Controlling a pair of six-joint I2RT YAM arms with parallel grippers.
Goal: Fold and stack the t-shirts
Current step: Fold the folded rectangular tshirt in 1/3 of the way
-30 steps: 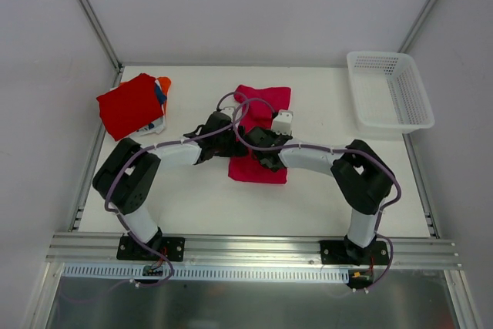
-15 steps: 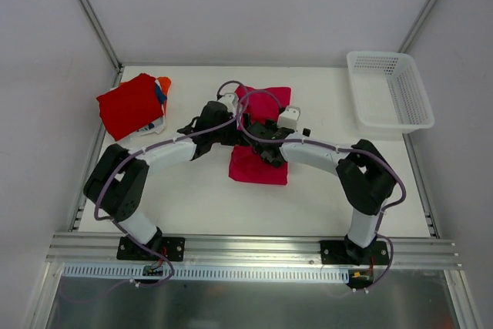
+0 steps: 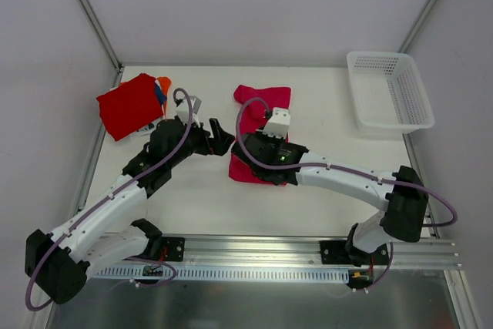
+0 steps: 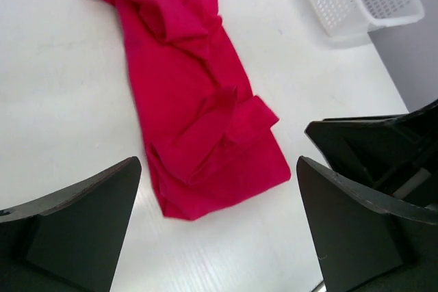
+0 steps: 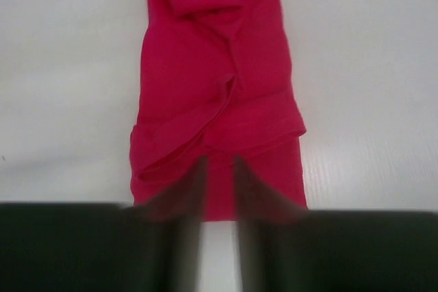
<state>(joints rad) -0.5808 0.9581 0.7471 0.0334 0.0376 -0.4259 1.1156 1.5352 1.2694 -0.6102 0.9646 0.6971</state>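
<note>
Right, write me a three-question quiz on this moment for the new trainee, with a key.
1. True or false: the left gripper has its jaws wide open and holds nothing.
2. Where on the magenta t-shirt is the right gripper? A: at its near end. B: at its far end. C: nowhere, it is off the cloth.
3. What colour is the folded t-shirt lying topmost at far left?
Key: 1 true; 2 C; 3 red.
</note>
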